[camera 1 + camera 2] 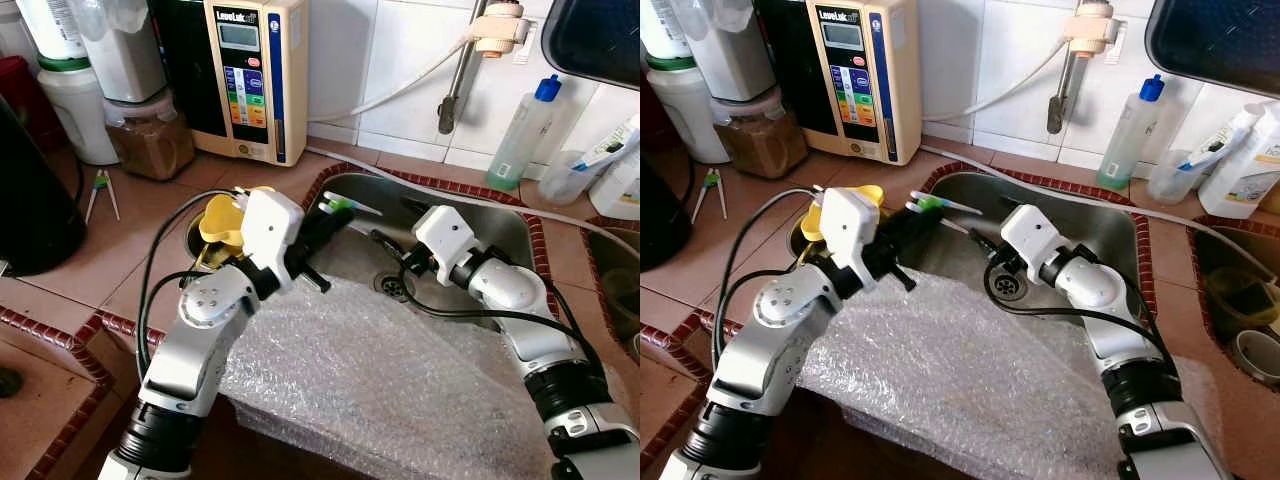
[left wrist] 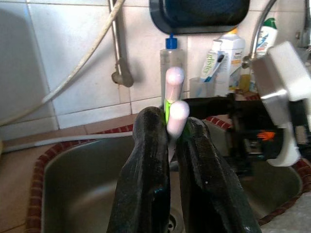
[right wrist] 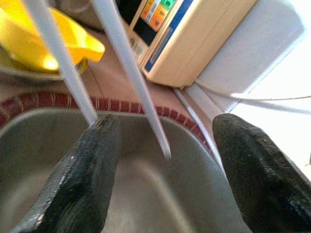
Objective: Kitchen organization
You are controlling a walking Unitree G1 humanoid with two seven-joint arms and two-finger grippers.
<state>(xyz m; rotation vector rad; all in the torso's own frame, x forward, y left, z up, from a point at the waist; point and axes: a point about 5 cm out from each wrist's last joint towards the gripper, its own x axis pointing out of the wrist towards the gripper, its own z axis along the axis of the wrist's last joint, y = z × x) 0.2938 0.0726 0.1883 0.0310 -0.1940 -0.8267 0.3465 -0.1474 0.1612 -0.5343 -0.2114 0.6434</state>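
Observation:
A pair of pale chopsticks (image 1: pixel 352 205) with a green band is held level over the steel sink (image 1: pixel 500 225), pointing right. My left gripper (image 1: pixel 325 222) is shut on them near the green band; the left wrist view shows their round ends (image 2: pixel 174 99) sticking out between my fingers (image 2: pixel 146 165). Facing it from the right, my right gripper (image 1: pixel 383 242) stands open above the sink. In the right wrist view the two sticks (image 3: pixel 129 63) reach down between its fingers (image 3: pixel 82 174), and I cannot tell whether they touch.
Bubble wrap (image 1: pixel 380 390) covers the sink's front edge. A yellow cup (image 1: pixel 222 222) sits left of the sink. At the back stand a water ioniser (image 1: pixel 250 75), jars (image 1: pixel 150 135) and bottles (image 1: pixel 522 130). The drain (image 1: pixel 394 286) lies below the grippers. Another pair of chopsticks (image 1: pixel 100 192) lies on the counter.

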